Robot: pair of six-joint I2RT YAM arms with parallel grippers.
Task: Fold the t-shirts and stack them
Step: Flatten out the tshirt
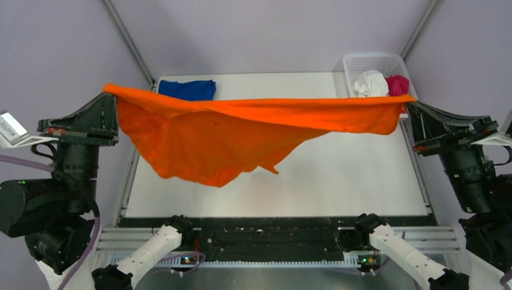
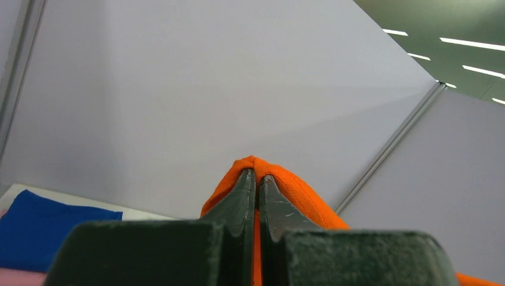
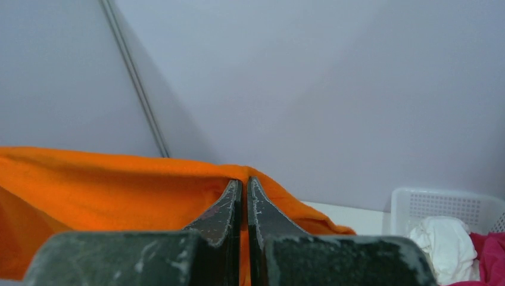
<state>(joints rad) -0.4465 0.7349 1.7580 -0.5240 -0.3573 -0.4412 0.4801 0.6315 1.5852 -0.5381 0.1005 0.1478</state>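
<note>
A bright orange t-shirt point(image 1: 229, 136) hangs stretched in the air across the table, sagging to a point at its lower middle. My left gripper point(image 1: 110, 92) is shut on its left end, with orange cloth point(image 2: 286, 182) pinched between the closed jaws. My right gripper point(image 1: 412, 99) is shut on the right end, cloth point(image 3: 119, 185) spreading out to the left of its jaws. A royal blue t-shirt point(image 1: 187, 89) lies folded at the table's far left. A white t-shirt point(image 1: 369, 83) and a magenta t-shirt point(image 1: 396, 84) sit crumpled in the basket.
The white lattice basket point(image 1: 374, 62) stands at the table's far right corner. In the left wrist view a strip of pale pink cloth point(image 2: 21, 277) shows just under the blue t-shirt point(image 2: 36, 229). Grey walls with metal frame bars point(image 1: 128, 42) enclose the table point(image 1: 338, 181).
</note>
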